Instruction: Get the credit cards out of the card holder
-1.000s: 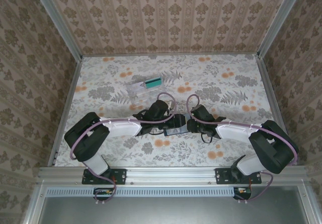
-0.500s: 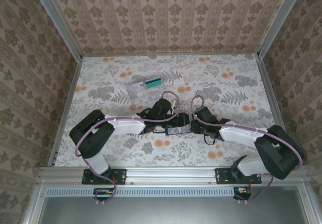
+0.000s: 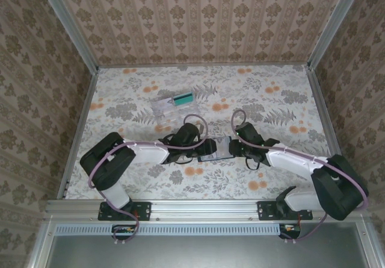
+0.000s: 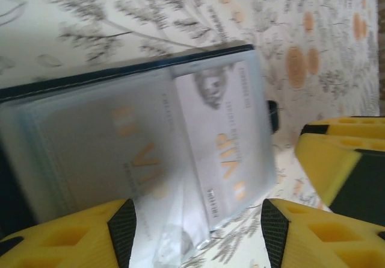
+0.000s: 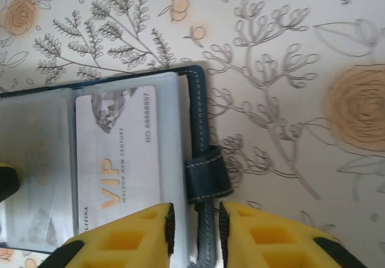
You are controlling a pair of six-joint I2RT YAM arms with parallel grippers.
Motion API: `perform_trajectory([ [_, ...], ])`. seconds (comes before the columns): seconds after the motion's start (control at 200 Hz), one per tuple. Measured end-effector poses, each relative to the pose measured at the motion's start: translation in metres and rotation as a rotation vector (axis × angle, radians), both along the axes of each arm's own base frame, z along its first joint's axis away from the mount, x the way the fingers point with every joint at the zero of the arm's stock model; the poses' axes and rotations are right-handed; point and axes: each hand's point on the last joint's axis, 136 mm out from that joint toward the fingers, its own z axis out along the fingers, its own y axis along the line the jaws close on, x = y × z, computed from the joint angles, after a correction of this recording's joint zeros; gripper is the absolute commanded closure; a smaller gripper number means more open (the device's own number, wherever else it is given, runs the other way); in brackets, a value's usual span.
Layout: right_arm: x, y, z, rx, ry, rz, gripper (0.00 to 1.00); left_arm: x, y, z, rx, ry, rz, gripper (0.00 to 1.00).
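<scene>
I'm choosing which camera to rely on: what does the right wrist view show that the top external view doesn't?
Right wrist adds: gold VIP lettering on a pale silver plastic card and the stitched navy strap tab. Top external adds: a clear plastic rectangular box with a teal-green card. Shared: the dark navy folding card holder, open.

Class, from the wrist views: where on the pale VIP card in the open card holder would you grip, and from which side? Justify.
Probably the short end nearest the left gripper, pinching both faces from that side. The VIP card lies flat in a clear sleeve, and the navy border of the card holder walls its far end and strap side. Whether the sleeve opens there is unclear.
</scene>
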Motion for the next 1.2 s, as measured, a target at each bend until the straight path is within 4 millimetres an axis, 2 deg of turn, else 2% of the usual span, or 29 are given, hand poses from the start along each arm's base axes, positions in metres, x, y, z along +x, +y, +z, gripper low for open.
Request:
perform_trajectory([
  [0.07,0.001,0.006,-0.005,0.002,0.024,0.022,0.76,0.001,0.001,0.003,-0.006,-0.006,0.007,0.39],
  [0.155,0.002,0.011,-0.011,-0.001,0.050,0.041,0.85,0.001,0.004,0.004,-0.003,-0.008,0.013,0.39],
  [0.21,0.002,0.014,-0.015,-0.002,0.065,0.052,0.86,0.001,0.006,0.003,0.002,-0.005,0.016,0.39],
  [0.485,0.009,0.025,-0.019,0.006,0.063,0.083,0.87,-0.001,0.011,0.005,0.017,0.003,0.021,0.39],
  [0.785,0.006,0.042,-0.020,0.028,0.049,0.122,0.87,0.006,0.001,0.018,-0.005,-0.018,0.017,0.39],
  [1.005,0.004,0.046,-0.020,0.035,0.053,0.120,0.86,0.003,0.003,0.000,0.031,0.024,0.017,0.41],
  [1.2,0.004,0.046,-0.020,0.035,0.054,0.121,0.86,0.006,-0.001,0.000,0.028,0.035,0.022,0.42],
])
